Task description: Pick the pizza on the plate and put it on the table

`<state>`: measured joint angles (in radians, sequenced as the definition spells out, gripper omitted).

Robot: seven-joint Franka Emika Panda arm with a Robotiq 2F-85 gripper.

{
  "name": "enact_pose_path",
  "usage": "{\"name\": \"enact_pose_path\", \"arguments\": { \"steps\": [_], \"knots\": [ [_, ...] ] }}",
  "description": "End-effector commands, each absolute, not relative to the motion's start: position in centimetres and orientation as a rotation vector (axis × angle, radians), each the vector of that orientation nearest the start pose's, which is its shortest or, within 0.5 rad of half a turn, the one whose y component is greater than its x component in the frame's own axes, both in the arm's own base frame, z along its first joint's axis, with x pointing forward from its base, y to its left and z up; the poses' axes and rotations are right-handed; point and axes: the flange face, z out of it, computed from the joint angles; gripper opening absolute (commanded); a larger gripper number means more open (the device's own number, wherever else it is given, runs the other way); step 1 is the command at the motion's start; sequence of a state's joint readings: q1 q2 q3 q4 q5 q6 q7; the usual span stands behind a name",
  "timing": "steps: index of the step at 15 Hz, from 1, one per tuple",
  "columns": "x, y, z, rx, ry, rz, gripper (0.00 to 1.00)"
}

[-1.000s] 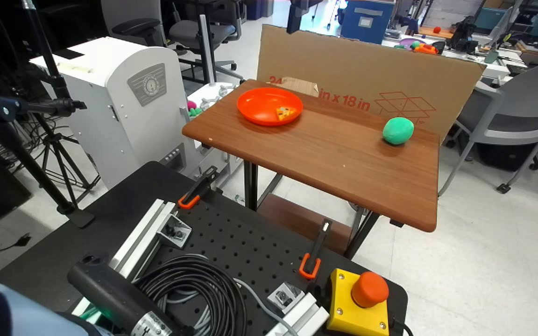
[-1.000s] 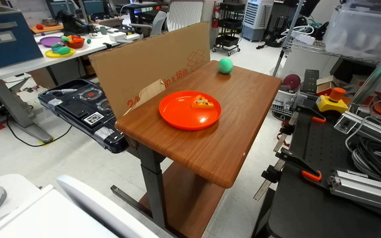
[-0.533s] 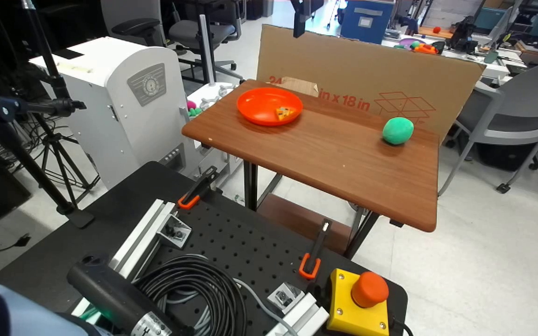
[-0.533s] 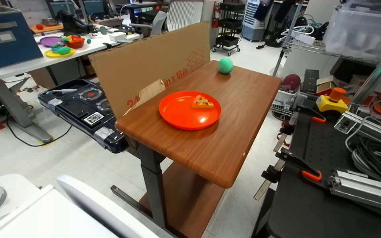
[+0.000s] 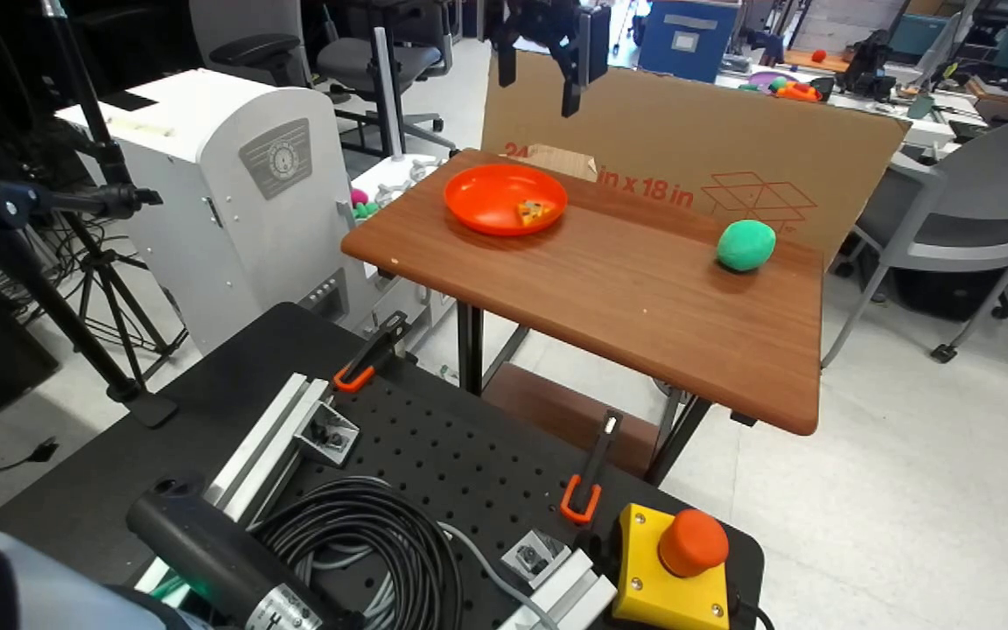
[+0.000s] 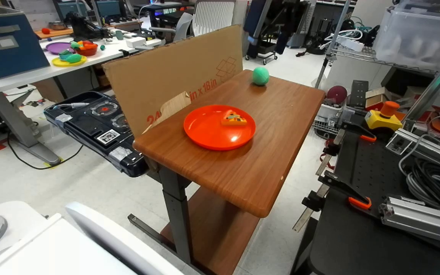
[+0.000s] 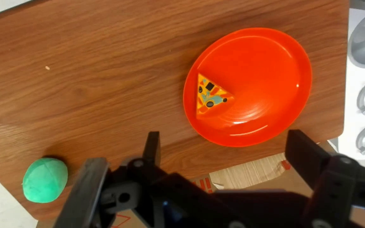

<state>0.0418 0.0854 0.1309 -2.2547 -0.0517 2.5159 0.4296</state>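
Had the gripper (image 7: 223, 136) foremost, spread wide, holding and touching nothing. Found the pizza (image 7: 212, 96) well below, ahead of the gap between the jaws in the wrist view, with its tip-to-edge line roughly along their closing direction, inside the plate (image 7: 265, 69), near its rim, on the table (image 7: 106, 79).

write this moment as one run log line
gripper: open, empty | pizza: on plate | plate: on table | green ball: on table | pick: pending

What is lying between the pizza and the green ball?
Between the pizza and the green ball lie the plate's rim, then bare wooden tabletop; both exterior views show this.
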Motion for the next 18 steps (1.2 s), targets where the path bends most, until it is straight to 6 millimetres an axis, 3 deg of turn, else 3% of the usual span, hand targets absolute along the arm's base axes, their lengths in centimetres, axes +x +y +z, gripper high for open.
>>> {"name": "enact_pose_path", "arguments": {
  "steps": [1, 7, 18],
  "knots": [
    [57.5, 10.1, 31.1, -3.113, 0.381, -0.28, 1.0],
    [60.6, 11.3, 24.1, -3.235, 0.383, -0.285, 1.0],
    [63.3, 15.1, 18.3, -3.256, 0.39, -0.184, 1.0]
  ]
}}
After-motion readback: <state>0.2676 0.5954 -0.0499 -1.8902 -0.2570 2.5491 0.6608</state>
